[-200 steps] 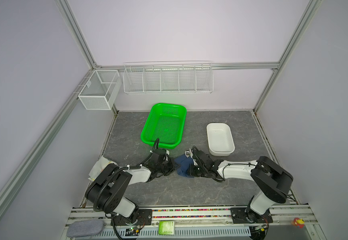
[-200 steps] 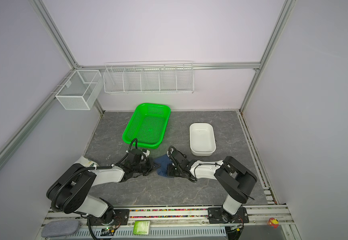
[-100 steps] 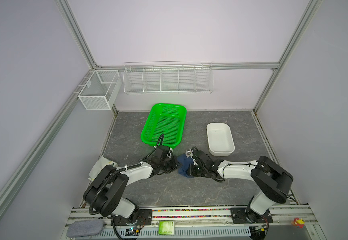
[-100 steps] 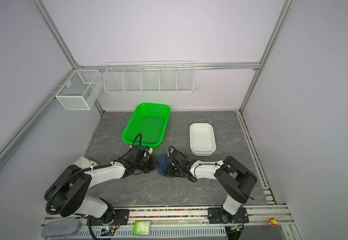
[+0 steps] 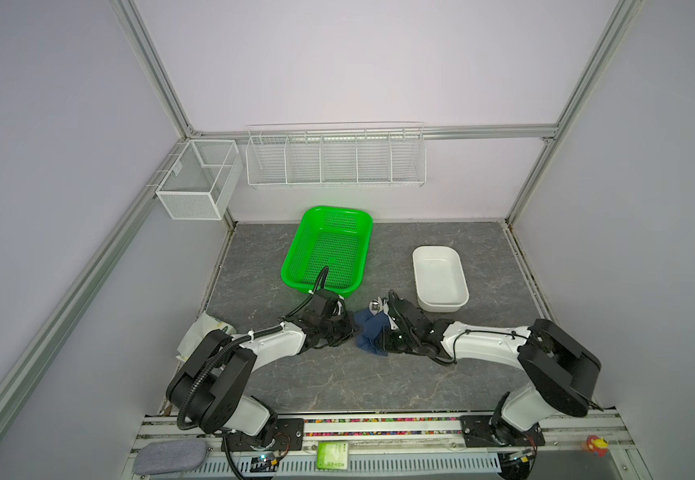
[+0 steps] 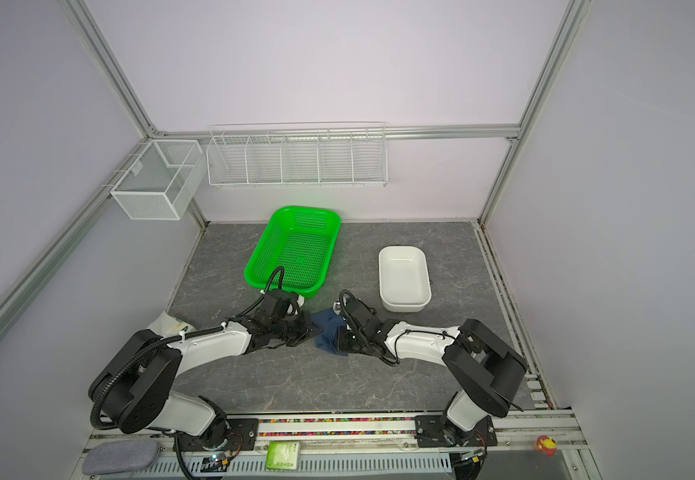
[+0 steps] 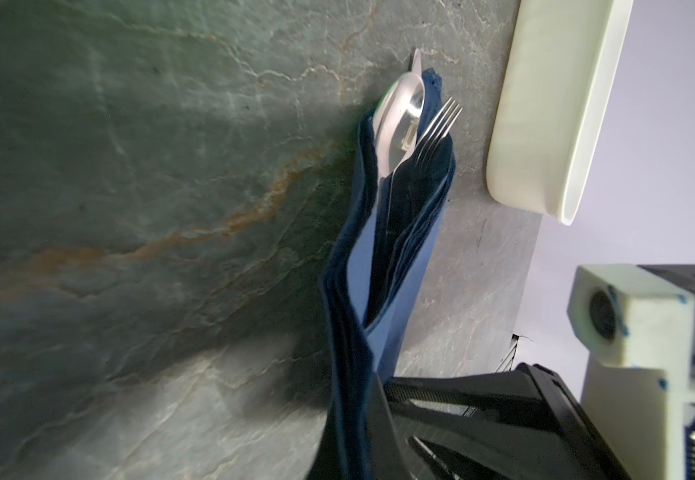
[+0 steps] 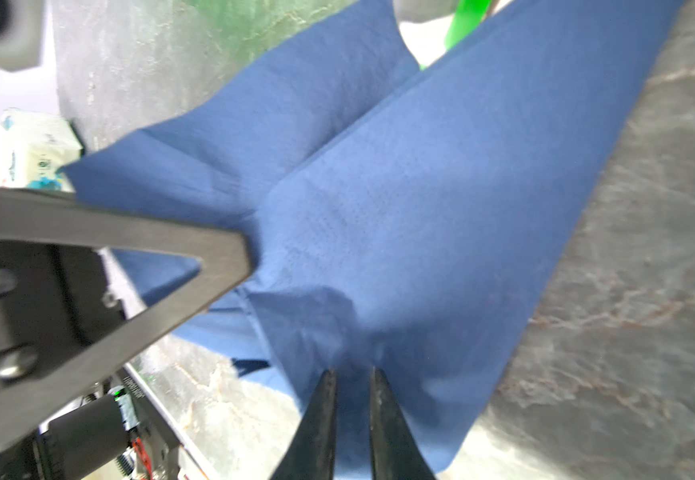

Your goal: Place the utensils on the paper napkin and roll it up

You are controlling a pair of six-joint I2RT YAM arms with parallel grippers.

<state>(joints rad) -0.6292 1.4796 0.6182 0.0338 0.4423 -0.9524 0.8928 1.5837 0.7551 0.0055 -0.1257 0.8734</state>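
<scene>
The paper napkin (image 5: 367, 332) lies on the bench (image 5: 337, 382) between the two arms. It is in front of the green basket (image 5: 337, 210) and near the white dish (image 5: 441, 306). The napkin is folded over lengthwise and is not yet a tight roll.

The utensils sit inside the fold. In the left wrist view the spoon (image 7: 400, 112) bowl, the fork (image 7: 439, 124) tines and the knife (image 7: 415, 58) tip project from its far open end.

The left end effector (image 8: 246, 249) is fully closed and pinches a gathered crease at the napkin edge. The right end effector (image 8: 352, 376) stands at a narrow gap, with napkin paper not yet clamped between its fingers (image 8: 321, 415). Both end effectors are low over the bench and face each other across the napkin.

A white tissue pack (image 5: 198, 336) lies beside the left arm, well apart from the napkin.
</scene>
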